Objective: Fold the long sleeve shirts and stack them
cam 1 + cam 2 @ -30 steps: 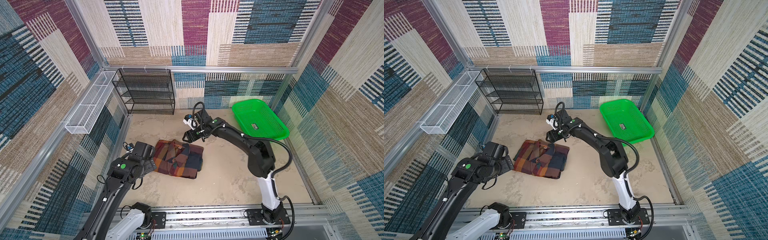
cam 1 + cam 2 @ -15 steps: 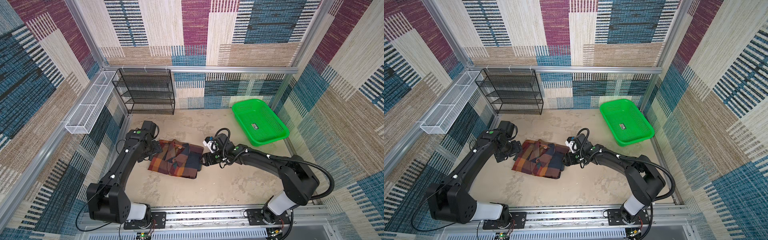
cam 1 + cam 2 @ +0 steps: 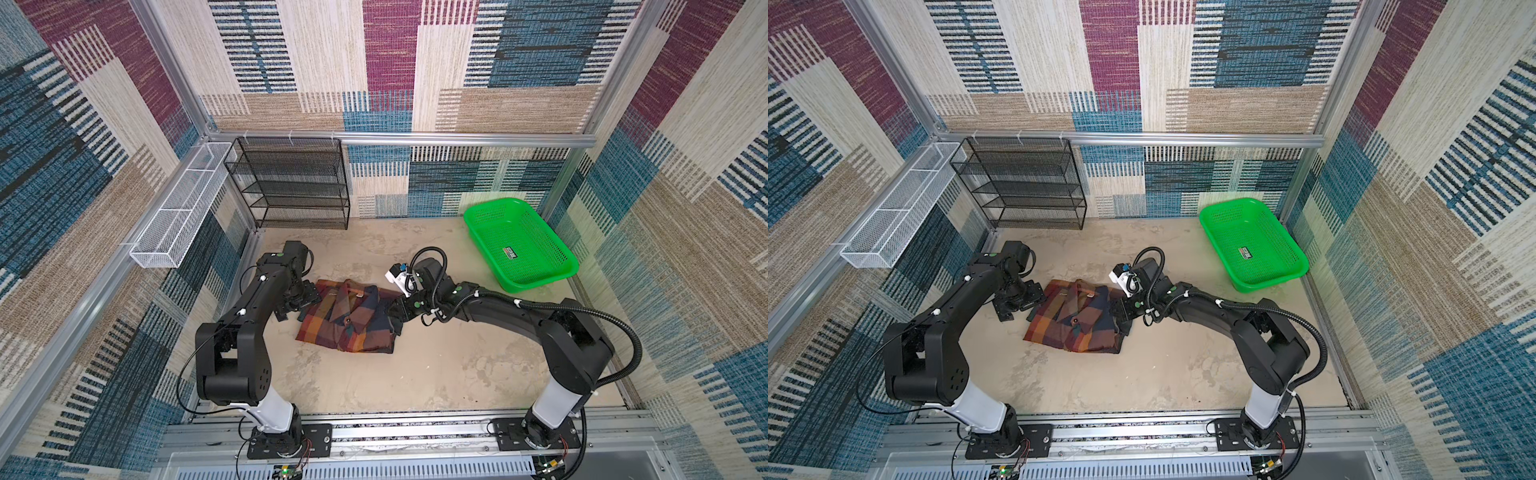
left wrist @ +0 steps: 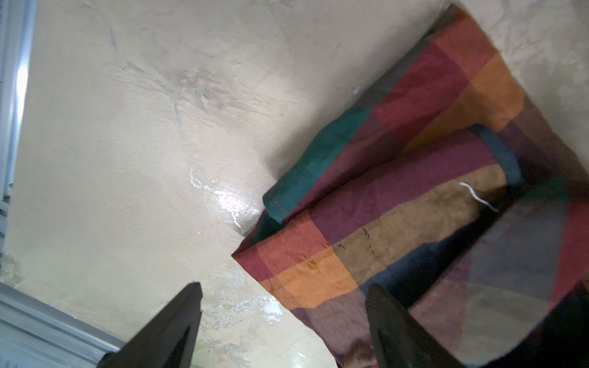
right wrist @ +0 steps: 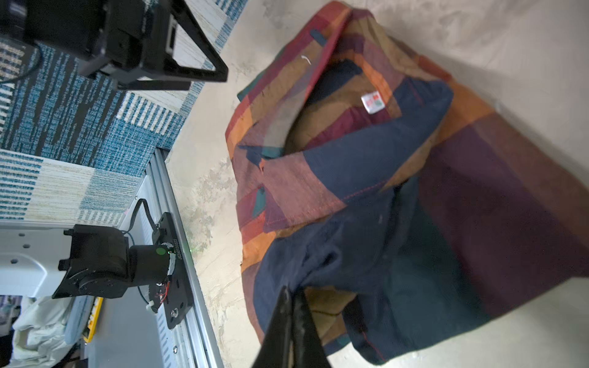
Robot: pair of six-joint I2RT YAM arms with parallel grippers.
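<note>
**Gripper and Garment Status**

**Garment.** You will find the soft plaid long sleeve shirt, checked in navy, dark green, maroon and orange, lying folded into a rough rectangle on the mottled beige table surface. In both top views it sits between the two arms. The collar end faces the back wall, and a small white label shows inside the neck.

**Right gripper.** Check the right gripper in the right wrist view. Its jaws are clenched together, with a bunched fold of the shirt's navy fabric pinched at their tips. In a top view the same gripper sits at the shirt's right edge.

**Left gripper.** Check the left gripper in the left wrist view. Its jaws are spread wide and grasp nothing. One finger is over a corner of the shirt and the other over bare table. Neither finger touches down. In a top view this gripper is just beside the shirt's left edge.

**Surroundings.**
- A bright green perforated plastic basket rests at the back right, well apart from the shirt.
- A black wire-mesh shelf rack stands against the back wall on the left.
- A white wire-mesh tray hangs on the left wall.
</note>
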